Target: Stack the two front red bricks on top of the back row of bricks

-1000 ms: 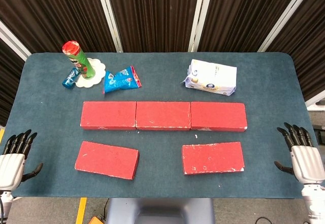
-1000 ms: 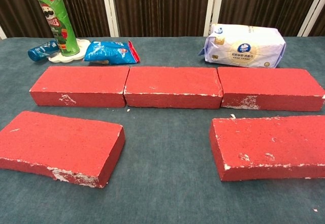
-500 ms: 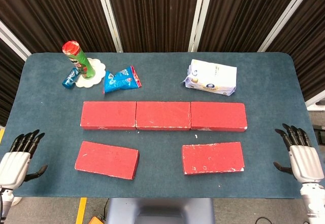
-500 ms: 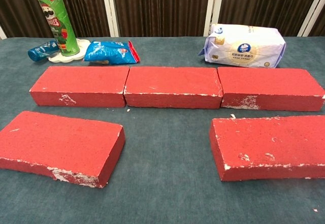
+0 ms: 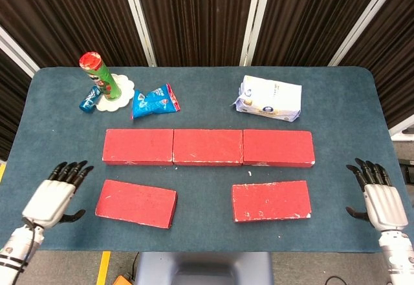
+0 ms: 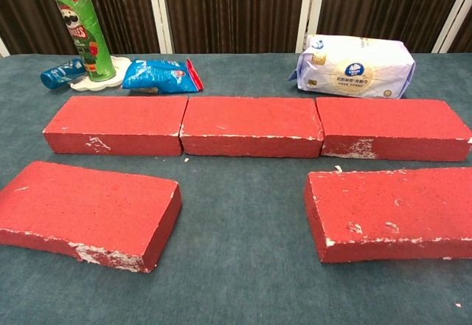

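Red front brick (image 5: 136, 203) beside left robot hand (image 5: 53, 197).

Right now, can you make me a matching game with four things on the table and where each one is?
Things:
1. chip can
2. white packet
3. left hand
4. blue snack bag

Places:
A. back right of the table, behind the row of bricks
B. beside the left front brick
C. standing on a small white plate at the back left
D. lying flat just right of the small white plate

Pairs: 1-C, 2-A, 3-B, 4-D
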You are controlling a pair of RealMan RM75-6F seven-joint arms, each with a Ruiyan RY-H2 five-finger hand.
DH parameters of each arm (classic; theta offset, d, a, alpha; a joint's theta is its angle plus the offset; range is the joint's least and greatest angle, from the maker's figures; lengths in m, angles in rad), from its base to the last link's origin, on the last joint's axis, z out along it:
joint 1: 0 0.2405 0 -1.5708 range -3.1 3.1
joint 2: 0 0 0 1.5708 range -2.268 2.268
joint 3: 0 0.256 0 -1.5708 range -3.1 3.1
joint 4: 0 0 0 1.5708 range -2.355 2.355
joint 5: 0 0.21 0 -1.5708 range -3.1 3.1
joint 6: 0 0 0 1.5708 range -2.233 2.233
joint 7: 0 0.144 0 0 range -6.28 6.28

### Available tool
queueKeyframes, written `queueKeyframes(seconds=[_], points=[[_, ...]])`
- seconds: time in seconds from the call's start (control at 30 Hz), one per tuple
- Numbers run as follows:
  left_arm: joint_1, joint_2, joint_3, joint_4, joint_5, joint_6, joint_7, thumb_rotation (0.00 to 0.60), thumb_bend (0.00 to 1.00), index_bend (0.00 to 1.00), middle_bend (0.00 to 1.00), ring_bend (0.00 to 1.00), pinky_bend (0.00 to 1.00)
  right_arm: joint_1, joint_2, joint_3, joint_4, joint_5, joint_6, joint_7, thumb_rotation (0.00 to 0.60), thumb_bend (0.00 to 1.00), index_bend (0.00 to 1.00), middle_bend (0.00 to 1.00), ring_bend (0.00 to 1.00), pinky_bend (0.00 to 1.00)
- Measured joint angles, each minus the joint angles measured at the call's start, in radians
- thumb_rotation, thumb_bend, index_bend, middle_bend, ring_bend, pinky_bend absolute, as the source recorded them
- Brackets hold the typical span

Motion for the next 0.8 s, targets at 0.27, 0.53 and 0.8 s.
queueKeyframes(seconds=[0.27, 0.53, 0.8], points=[[-0.07, -0.094, 0.018, -0.091, -0.135, -0.032, 0.246, 0.6, 0.2, 0.0, 0.0, 0.0, 0.0, 0.011, -0.003, 0.002, 0.005, 0.015, -0.021, -0.005, 0.6, 0.0, 0.26, 0.15, 0.07, 0.0], [-0.152, -0.225, 0.031, -0.137, -0.291, -0.007, 0.407, 0.6, 0.2, 0.0, 0.0, 0.0, 0.0, 0.02, -0.005, 0.001, 0.002, 0.029, -0.038, -0.014, 0.6, 0.0, 0.27, 0.15, 0.07, 0.0], [-0.207, -0.294, 0.046, -0.133, -0.392, 0.029, 0.457, 0.6, 0.2, 0.0, 0.0, 0.0, 0.0, 0.023, -0.005, 0.001, -0.003, 0.039, -0.04, -0.019, 0.6, 0.0, 0.26, 0.15, 0.07, 0.0]])
